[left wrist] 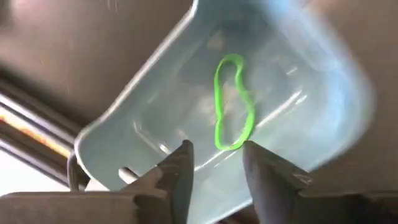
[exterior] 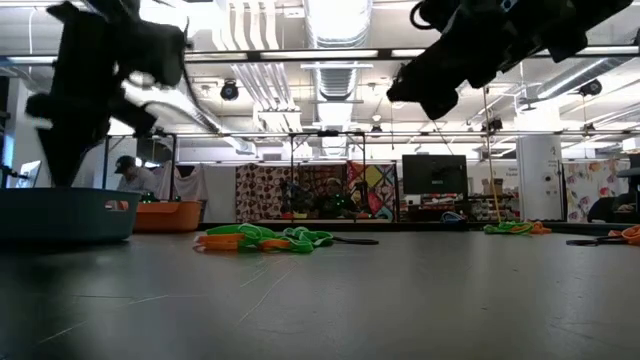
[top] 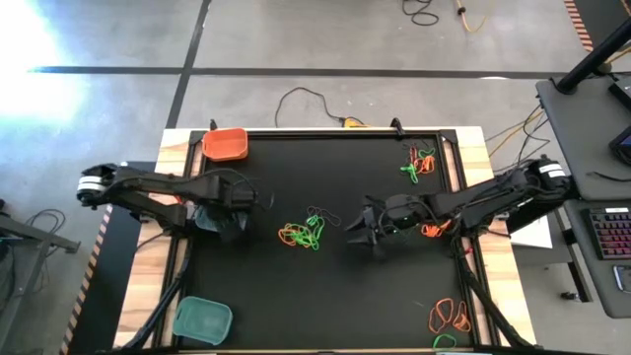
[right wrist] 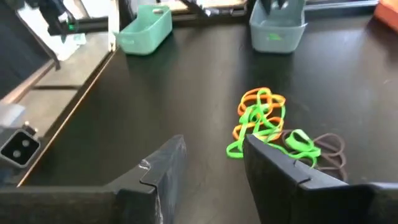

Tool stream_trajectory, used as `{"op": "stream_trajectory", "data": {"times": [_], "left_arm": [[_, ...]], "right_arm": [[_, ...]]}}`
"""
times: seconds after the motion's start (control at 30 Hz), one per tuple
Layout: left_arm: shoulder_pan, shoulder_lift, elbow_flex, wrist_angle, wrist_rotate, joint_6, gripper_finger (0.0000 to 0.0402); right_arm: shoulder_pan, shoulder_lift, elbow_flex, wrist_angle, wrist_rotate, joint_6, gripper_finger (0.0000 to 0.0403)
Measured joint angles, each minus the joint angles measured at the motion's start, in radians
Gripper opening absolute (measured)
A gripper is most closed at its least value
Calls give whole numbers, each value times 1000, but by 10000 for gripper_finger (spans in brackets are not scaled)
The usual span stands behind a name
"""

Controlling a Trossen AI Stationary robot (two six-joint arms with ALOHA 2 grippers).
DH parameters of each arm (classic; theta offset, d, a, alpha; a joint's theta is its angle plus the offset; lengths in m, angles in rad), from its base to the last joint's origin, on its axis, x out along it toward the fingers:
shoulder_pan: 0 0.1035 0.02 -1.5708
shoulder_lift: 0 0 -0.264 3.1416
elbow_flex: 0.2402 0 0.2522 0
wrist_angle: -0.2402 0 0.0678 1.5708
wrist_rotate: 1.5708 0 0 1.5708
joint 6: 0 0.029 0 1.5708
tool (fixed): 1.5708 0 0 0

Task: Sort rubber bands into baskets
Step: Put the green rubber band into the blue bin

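A green rubber band [left wrist: 233, 102] lies flat on the floor of a teal basket [left wrist: 155, 118]. My left gripper [left wrist: 214, 149] stands just above it, pointing down, open with nothing between its fingers. In the high view this basket [top: 207, 221] sits at the mat's left, mostly under the gripper [top: 225, 217]. A tangle of orange, green and dark rubber bands [top: 303, 233] lies at the mat's middle. My right gripper [top: 353, 232] hovers open just right of the tangle [right wrist: 261, 121], slanting down toward it, clear of the mat.
An orange basket [top: 226, 144] stands at the far left corner and a second teal basket [top: 203, 320] at the near left corner. More rubber bands lie at the far right [top: 422, 161], under the right arm [top: 434, 230] and at the near right [top: 449, 316].
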Motion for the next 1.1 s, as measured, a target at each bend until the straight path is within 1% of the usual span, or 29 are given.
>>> {"op": "stream_trajectory", "data": {"times": [0.13, 0.23, 0.33, 0.43, 0.5, 0.6, 0.73, 0.87, 0.97, 1.1], "left_arm": [[0, -64, 86, -20, -1, 13, 163], [-4, -96, 148, 25, -10, 14, 176], [-20, -116, 169, 201, -60, 36, 178], [-42, -116, 156, 406, -63, 133, 175], [-57, -104, 131, 513, -62, 202, 173], [-71, -63, 87, 641, -55, 258, 171], [-72, 16, 19, 759, -8, 271, 171], [-75, 108, -29, 816, 50, 260, 171], [-89, 179, -40, 825, 51, 248, 171], [-135, 263, -21, 834, 46, 250, 171]], "right_arm": [[1, 36, 3, 0, 1, 8, 157], [1, 52, 3, 1, 1, 11, 152], [3, 66, 3, 6, 1, 29, 146], [26, 73, 3, 27, 2, 31, 142], [63, 83, 3, 79, 1, 18, 140], [124, 102, 3, 148, 0, -5, 139], [179, 127, 8, 180, 1, -6, 139], [206, 152, 9, 191, 44, 3, 133], [206, 169, 8, 184, 80, 7, 128], [204, 188, 8, 188, 91, 22, 122]]}}
